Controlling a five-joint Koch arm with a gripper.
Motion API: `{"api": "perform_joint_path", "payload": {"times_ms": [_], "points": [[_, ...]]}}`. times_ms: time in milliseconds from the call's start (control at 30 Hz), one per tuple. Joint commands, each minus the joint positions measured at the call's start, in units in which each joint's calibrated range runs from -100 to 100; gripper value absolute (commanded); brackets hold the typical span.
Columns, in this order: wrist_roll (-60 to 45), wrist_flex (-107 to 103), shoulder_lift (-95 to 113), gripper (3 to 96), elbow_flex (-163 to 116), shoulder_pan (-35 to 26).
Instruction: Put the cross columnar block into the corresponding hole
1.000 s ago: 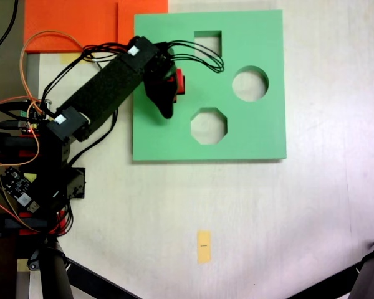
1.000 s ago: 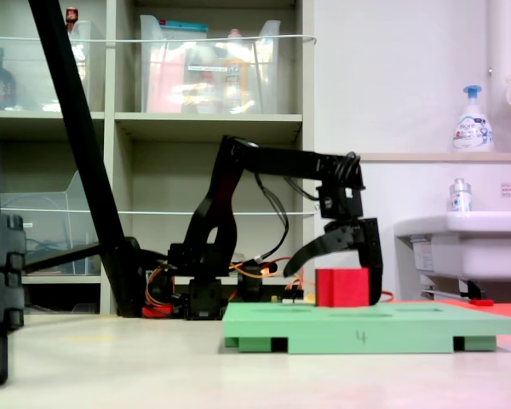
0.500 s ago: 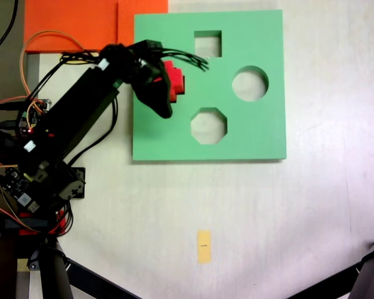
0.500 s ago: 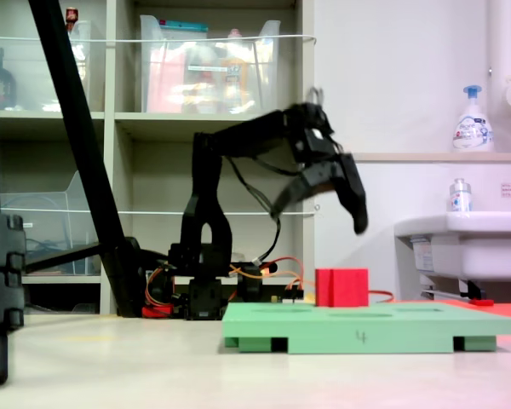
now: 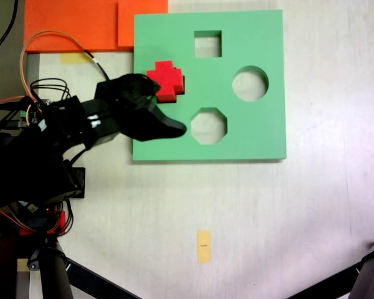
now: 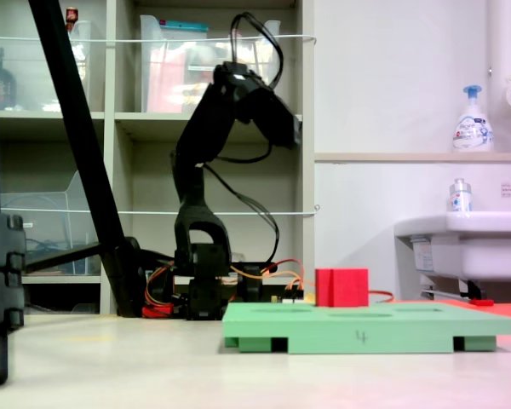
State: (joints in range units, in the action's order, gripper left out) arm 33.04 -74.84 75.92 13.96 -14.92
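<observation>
The red cross columnar block (image 5: 166, 80) stands upright on the left part of the green foam board (image 5: 255, 131). It rises above the board (image 6: 409, 328) as a red block (image 6: 341, 287) in the second exterior view. The corresponding hole is hidden under the block. My gripper (image 5: 174, 128) is lifted high, clear of the block and below it in the first exterior view. It hangs up by the shelf (image 6: 286, 126), well above and to the left of the block in the second exterior view. Nothing is in it, and its jaws read as one dark shape.
The board also has a square cutout (image 5: 207, 43), a round one (image 5: 250, 83) and an octagonal one (image 5: 208, 125). Orange foam sheets (image 5: 81, 22) lie behind the board. A yellow tag (image 5: 204, 246) lies on the table. The arm base with wires (image 5: 31, 180) sits at the first exterior view's left.
My gripper has let go of the red block and risen up and back toward the base. The block stays standing on the board where it was.
</observation>
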Motion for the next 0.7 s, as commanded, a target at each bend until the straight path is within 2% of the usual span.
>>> {"api": "perform_joint_path", "payload": {"times_ms": [33, 200, 367, 533, 700], "points": [[-14.21, 20.58, 5.08, 60.8, -3.99, 4.84], [-23.59, 60.06, 16.95, 55.1, -32.61, 9.13], [-30.38, 104.45, 19.19, 47.9, -66.81, 9.62], [-33.21, 107.05, 21.84, 47.9, -90.14, 10.16], [-35.21, 105.32, 24.08, 47.9, -107.18, 14.60]]}}
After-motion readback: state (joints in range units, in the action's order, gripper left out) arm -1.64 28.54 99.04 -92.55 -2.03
